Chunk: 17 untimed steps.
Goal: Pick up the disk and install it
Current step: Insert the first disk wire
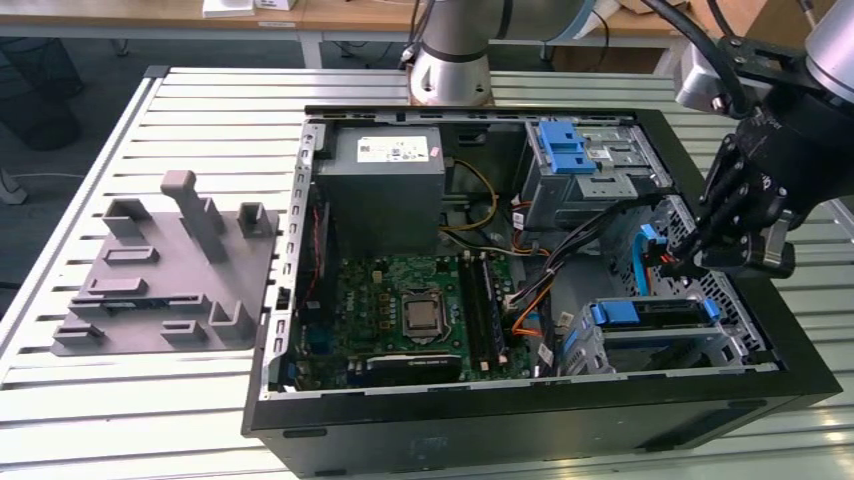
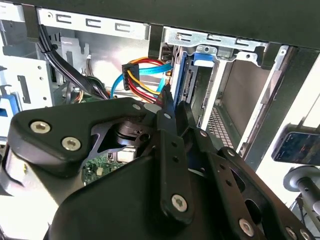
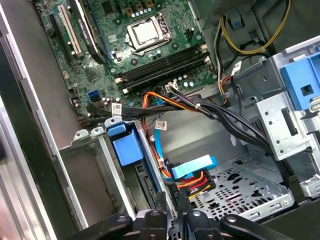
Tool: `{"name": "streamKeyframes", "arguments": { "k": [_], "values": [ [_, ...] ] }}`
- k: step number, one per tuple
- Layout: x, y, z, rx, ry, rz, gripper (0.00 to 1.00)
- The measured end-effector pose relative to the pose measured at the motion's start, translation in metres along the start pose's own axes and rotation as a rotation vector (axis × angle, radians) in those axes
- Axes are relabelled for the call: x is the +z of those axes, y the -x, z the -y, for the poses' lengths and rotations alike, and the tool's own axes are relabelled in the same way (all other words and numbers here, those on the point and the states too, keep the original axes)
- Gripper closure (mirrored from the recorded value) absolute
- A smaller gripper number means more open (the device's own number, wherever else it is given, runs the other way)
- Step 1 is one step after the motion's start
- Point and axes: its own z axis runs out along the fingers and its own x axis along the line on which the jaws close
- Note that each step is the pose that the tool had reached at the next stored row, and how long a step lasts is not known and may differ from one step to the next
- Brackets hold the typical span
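The disk (image 1: 654, 313) sits in the lower drive cage at the case's front corner on the exterior view's right, its blue bracket on top. In both wrist views it stands edge-on in the cage (image 3: 145, 180), its connector end (image 2: 189, 85) facing my gripper. My gripper (image 1: 683, 265) hangs inside the case just behind that end. The fingertips (image 2: 167, 102) are nearly together, and the gripper (image 3: 171, 202) has nothing clearly pinched. I cannot tell whether they touch the disk's edge.
Loose blue, red and orange cables with a black plug (image 3: 192, 180) hang right beside the fingers. The grey power-supply box (image 1: 387, 180), motherboard (image 1: 414, 310) and upper blue-latched cage (image 1: 587, 160) crowd the case. A grey fixture plate (image 1: 160, 270) lies on the slatted table.
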Motion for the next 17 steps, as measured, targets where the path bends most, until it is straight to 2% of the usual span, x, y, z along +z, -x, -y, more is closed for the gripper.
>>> {"name": "streamKeyframes", "arguments": {
  "k": [4,13,17],
  "values": [
    [-0.0001,-0.0001,0.0,-0.008,0.0001,-0.0003,0.76],
    [0.0006,-0.0001,0.0,-0.165,0.0042,-0.0049,0.76],
    [0.0006,-0.0001,0.0,-0.175,0.0045,-0.0052,0.76]
  ]
}}
